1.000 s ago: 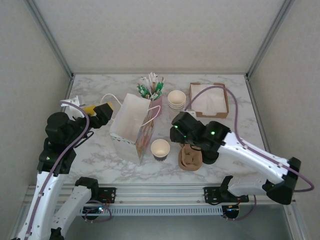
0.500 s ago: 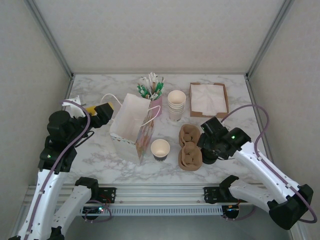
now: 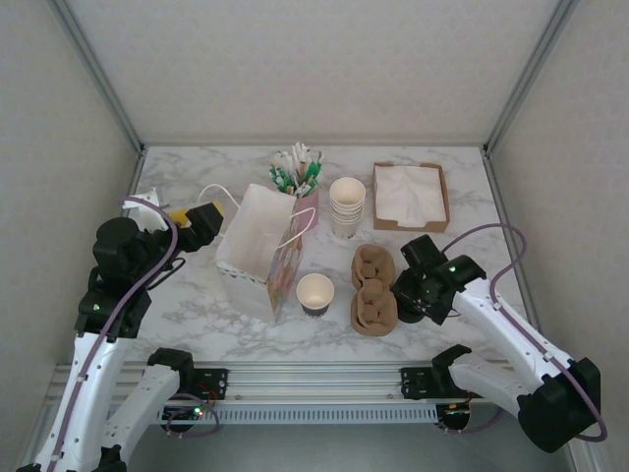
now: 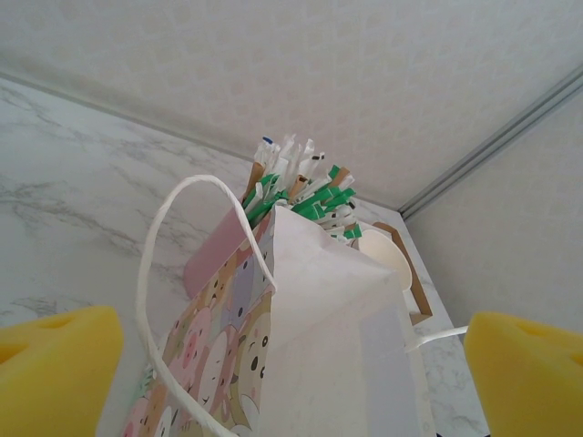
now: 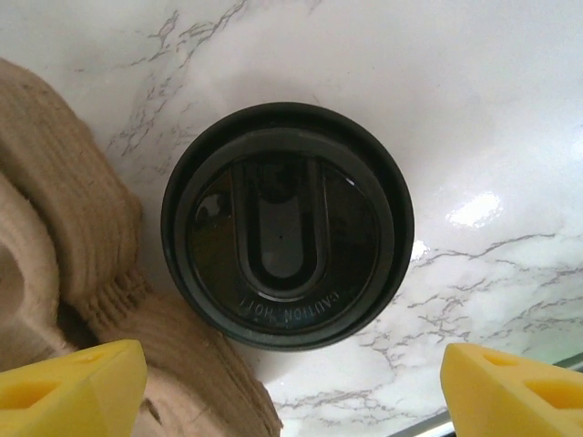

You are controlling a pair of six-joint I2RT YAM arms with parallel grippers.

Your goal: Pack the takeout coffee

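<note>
The small dark cup with round black plastic lid (image 5: 287, 223) stands upright mid-frame, directly beneath the right gripper (image 5: 291, 382), jaws spread wide.

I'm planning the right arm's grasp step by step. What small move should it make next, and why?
Probably lower the right gripper straight down around the takeout coffee. In the wrist view its jaws stand open, one on each side, with the cup roughly centred between them, so no sideways correction looks needed. Mind the cardboard carrier close beside the cup.
</note>
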